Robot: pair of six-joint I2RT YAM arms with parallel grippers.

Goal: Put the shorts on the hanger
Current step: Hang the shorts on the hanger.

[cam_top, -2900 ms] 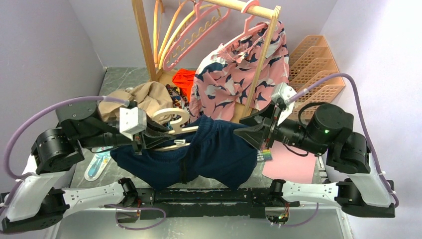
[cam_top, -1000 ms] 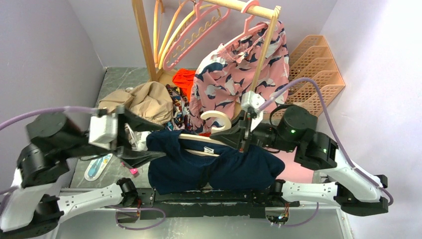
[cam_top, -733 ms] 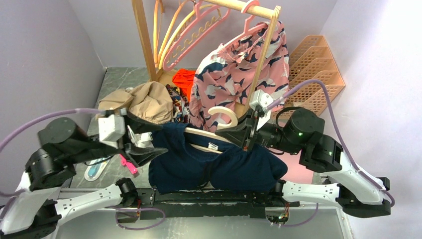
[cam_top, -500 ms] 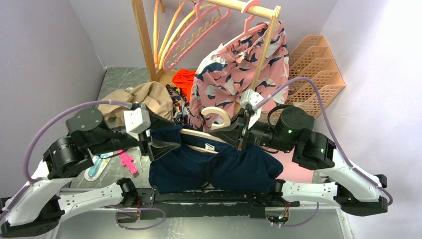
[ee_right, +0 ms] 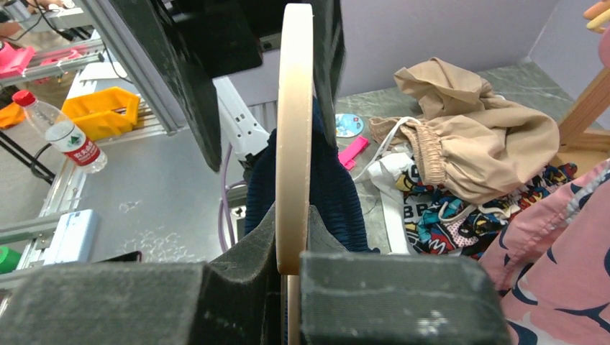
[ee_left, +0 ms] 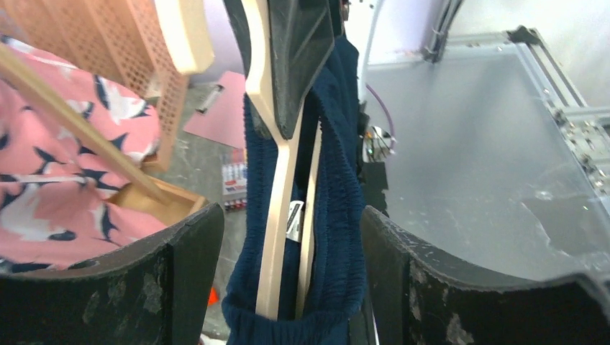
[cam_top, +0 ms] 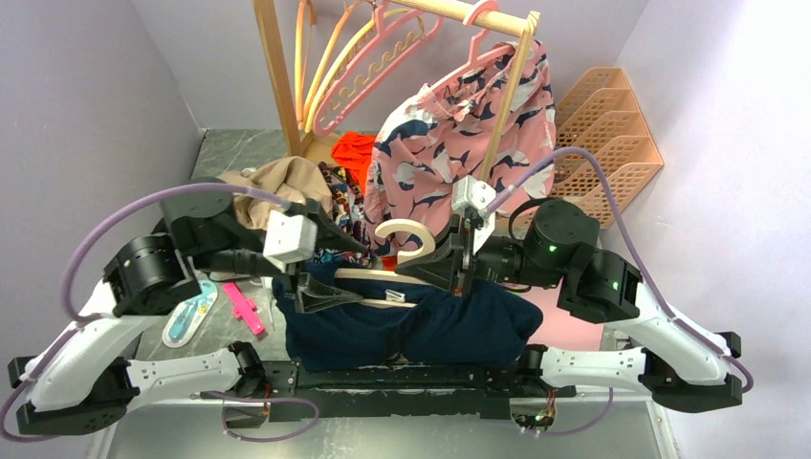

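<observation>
The cream hanger (cam_top: 405, 235) is held above the table by my right gripper (cam_top: 446, 272), which is shut on it just below the hook. The navy shorts (cam_top: 421, 325) hang from the hanger with the waistband stretched round its arms. My left gripper (cam_top: 333, 264) is open and straddles the hanger's left end and the waistband without pinching them. The left wrist view shows the hanger (ee_left: 277, 215) and the shorts (ee_left: 345, 208) between that gripper's (ee_left: 291, 277) wide fingers. In the right wrist view the gripper (ee_right: 295, 269) clamps the hanger (ee_right: 295, 108), with the shorts (ee_right: 334, 194) behind it.
A wooden rack (cam_top: 277, 86) at the back carries pink hangers (cam_top: 373, 57) and pink printed shorts (cam_top: 459, 134). A tan garment (cam_top: 287, 182) and patterned clothes lie behind my left gripper. Orange baskets (cam_top: 612, 134) stand at the right. A pink clip (cam_top: 244, 308) lies on the table.
My left arm has swung in from the left, and its open gripper now straddles the hanger's left end. The right gripper has taken hold of the hanger and shifted slightly left.
</observation>
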